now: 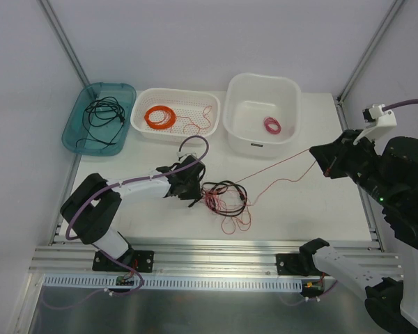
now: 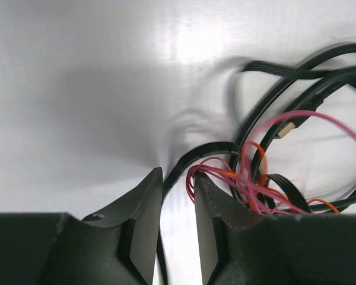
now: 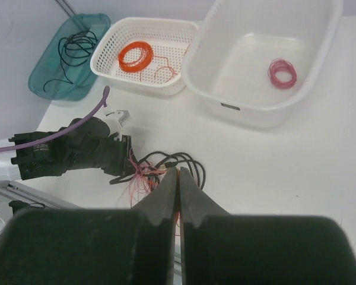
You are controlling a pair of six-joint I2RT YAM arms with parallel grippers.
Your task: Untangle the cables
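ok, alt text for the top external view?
A loose tangle of black, orange and pink cables lies mid-table: the left gripper sits at its left edge, the right gripper holds one thin red strand stretched rightward. Behind: teal tray with black cable, white basket with orange coil, white tub with pink coil.

Narrow-jawed left tool (image 2: 177,178), clamped right tool (image 3: 179,172)

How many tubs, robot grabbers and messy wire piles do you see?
Tubs: 3 (teal tray, white basket, white tub)
Grippers: 2 (left gripper, right gripper)
Messy wire tangle: 1
Total: 6
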